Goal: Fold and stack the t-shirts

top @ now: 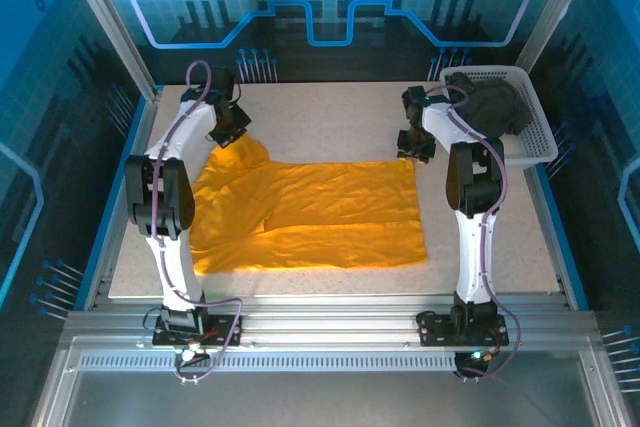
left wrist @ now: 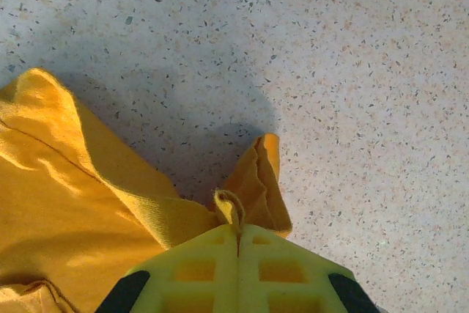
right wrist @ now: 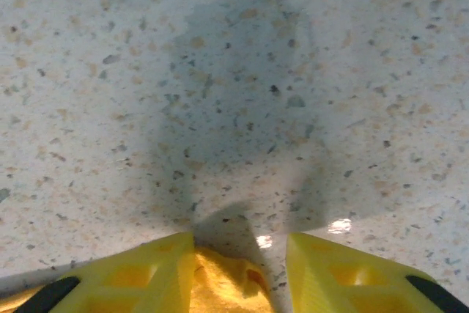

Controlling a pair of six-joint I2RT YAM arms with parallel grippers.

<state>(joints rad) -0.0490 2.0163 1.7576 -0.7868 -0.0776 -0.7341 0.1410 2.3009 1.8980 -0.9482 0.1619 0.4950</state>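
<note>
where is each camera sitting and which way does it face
Top external: above and behind the arm bases, looking down on the speckled table and mustard-orange cloth t-shirt; both arms show.
Left wrist: looks down past the shut left hand pinching the shirt.
Right wrist: looks down past the open right hand.
All share the shirt.

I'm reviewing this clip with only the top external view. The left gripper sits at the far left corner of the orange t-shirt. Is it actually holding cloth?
Observer: Yes. The left wrist view shows the left gripper shut, with a small fold of the mustard-orange t-shirt pinched between its tips.
Operator: And the right gripper, at the far right corner?
Observer: Its wrist view shows the right gripper with its jaws apart. The shirt's corner lies between the fingers, unclamped.
Operator: What lies just beyond that corner?
Observer: Speckled table, with the gripper's shadow on it.
</note>
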